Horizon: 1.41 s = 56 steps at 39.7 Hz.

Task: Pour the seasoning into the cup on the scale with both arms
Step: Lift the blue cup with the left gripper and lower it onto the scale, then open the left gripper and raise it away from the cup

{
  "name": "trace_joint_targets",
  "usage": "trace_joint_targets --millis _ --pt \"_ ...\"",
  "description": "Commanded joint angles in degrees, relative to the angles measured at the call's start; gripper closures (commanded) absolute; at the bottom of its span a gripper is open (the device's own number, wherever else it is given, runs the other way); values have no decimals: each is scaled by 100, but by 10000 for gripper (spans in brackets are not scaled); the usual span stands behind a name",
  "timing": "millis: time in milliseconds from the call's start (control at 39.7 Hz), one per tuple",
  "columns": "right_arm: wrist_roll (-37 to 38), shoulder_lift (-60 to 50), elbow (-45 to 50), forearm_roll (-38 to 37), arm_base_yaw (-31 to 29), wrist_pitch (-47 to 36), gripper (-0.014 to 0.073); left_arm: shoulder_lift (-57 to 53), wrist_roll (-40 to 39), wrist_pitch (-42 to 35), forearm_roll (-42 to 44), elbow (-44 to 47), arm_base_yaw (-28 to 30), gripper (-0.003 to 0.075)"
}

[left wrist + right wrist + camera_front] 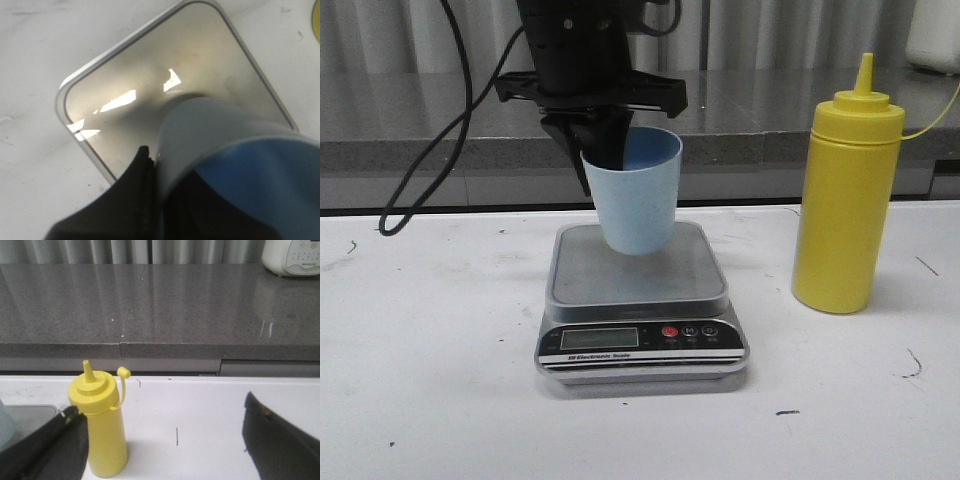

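Over the scale at mid-frame, the left tool pinches the cup's rim, tilting it. Right of it the seasoning stands upright on the tabletop; the right tool gapes empty.

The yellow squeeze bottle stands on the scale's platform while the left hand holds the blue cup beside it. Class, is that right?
Not quite. The front view shows the yellow squeeze bottle standing on the white table, right of the scale. The left hand holds the blue cup over the platform.
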Motion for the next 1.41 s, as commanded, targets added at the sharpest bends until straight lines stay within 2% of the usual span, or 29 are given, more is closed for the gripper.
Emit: trace_joint_targets --millis 0,76,201,302,352,504,579,629,705,831,957,1057,1385 --pt "-1 61 -209 31 -34 -501 -46 -257 -18 -12 -130 -206 -38 706" --pt "-1 61 -209 31 -34 -501 -46 -222 -18 28 -131 -206 -38 628" --pt "-1 61 -209 31 -34 -501 -46 -212 -18 40 -131 -234 -38 392" --pt "-1 61 -209 31 -34 -501 -46 -212 -18 361 -119 -455 -38 231" --pt "-1 61 -209 31 -34 -501 -46 -212 -8 566 -91 -651 -38 209" --pt "-1 61 -209 31 -34 -527 -46 -467 -8 553 -76 -982 -48 209" --pt "-1 61 -209 31 -34 -540 -46 -639 -8 553 -76 -1011 -52 232" --pt "-1 61 -209 31 -34 -545 -46 -758 32 553 -76 -984 -52 274" --pt "-1 61 -209 31 -34 -545 -46 -925 145 553 -33 -858 -25 371" --pt "-1 61 -209 31 -34 -545 -46 -1326 145 553 163 -358 70 580" --pt "-1 61 -209 31 -34 -545 -46 -1743 145 553 270 345 297 741" --pt "-1 61 -209 31 -34 -545 -46 -2123 43 319 272 984 579 740" --pt "-1 61 -209 31 -34 -545 -46 -3951 -428 -1434 272 3238 1740 740"
